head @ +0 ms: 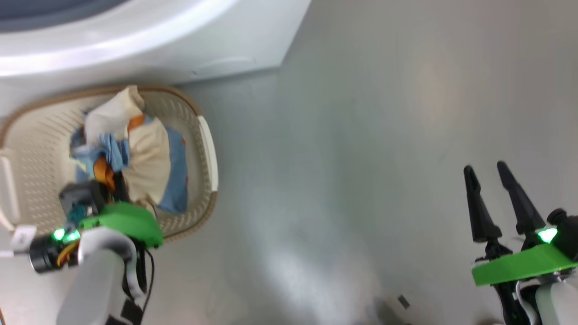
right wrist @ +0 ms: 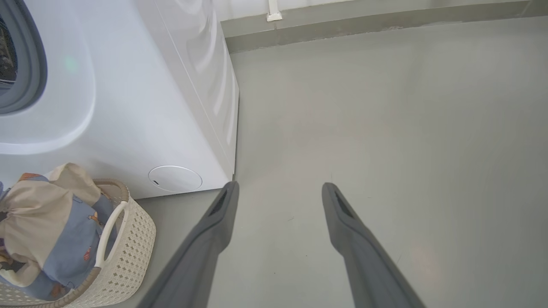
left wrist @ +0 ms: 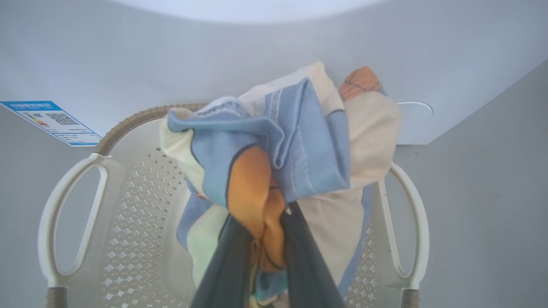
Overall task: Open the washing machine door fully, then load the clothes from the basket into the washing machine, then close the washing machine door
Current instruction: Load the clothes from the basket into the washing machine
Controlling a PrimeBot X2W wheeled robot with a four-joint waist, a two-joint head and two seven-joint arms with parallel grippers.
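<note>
Your left gripper (left wrist: 263,218) clamped on clothes (left wrist: 308,145) — bundle bunched over the basket (left wrist: 128,122), just before the washer (right wrist: 128,107). Lift straight until hanging fabric clears the basket, then swing past the gasket (right wrist: 32,72). Right gripper (right wrist: 278,190) idle — fingers apart.

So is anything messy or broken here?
Nothing looks broken or spilled. The clothes are bunched up in the basket, but that's just the left end effector pinching them.
</note>
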